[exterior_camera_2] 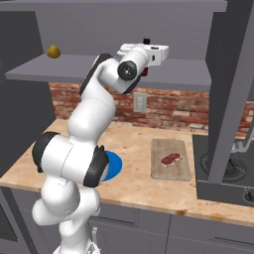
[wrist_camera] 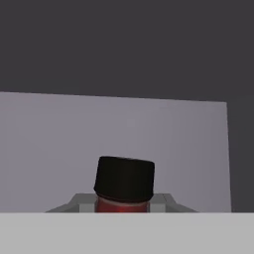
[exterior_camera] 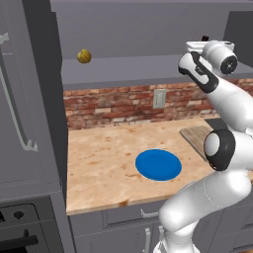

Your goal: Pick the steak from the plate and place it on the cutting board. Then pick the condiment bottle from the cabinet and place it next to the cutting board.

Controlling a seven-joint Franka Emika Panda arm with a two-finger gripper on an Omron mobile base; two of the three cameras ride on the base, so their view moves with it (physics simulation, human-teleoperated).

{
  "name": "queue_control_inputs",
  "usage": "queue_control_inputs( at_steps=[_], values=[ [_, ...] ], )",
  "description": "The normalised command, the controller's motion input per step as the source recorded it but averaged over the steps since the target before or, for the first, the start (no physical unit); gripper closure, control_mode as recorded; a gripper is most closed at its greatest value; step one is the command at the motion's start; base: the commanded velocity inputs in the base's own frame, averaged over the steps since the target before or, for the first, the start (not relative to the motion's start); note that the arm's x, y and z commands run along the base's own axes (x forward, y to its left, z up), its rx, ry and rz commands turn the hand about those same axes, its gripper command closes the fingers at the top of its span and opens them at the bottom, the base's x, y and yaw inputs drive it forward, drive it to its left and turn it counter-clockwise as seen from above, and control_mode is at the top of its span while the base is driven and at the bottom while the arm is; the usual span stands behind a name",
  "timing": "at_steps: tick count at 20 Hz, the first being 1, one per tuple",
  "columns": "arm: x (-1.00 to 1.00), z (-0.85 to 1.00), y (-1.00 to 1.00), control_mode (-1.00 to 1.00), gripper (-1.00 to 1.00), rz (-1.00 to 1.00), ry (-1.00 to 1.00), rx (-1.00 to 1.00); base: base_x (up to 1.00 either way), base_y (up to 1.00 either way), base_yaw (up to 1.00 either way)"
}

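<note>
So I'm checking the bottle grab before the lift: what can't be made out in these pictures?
- Condiment bottle: in the hand view the bottom edge cuts off its body and label.
- Tool: in the right base view the white hand hides its fingertips and their hold.
- Cutting board: in the left base view the arm covers most of it.

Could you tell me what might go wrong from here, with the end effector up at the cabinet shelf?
The end effector is shut on the dark red, black-capped condiment bottle high up, just below the cap, so it could swing on withdrawal. The bottle might clip the grey shelf edge. Set down carelessly, it could land on the wooden cutting board with the raw steak.
</note>
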Motion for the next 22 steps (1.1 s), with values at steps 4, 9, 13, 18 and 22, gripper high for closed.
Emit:
queue_control_inputs(
  at_steps=[4, 9, 13, 18, 22],
  values=[
    [0.00, 0.00, 0.04, -1.00, 1.00, 0.00, 0.06, 0.00, 0.00, 0.00, 0.00],
    [0.00, 0.00, 0.01, -1.00, 1.00, 0.00, 0.05, 0.00, 0.00, 0.00, 0.00],
    [0.00, -0.04, 0.11, -1.00, 1.00, 0.00, 0.10, 0.00, 0.00, 0.00, 0.00],
    [-0.04, -0.02, 0.18, -1.00, 1.00, 0.02, 0.04, 0.00, 0.00, 0.00, 0.00],
    [-0.18, -0.04, 0.16, -1.00, 1.00, 0.02, 0.00, 0.00, 0.00, 0.00, 0.00]
  ],
)
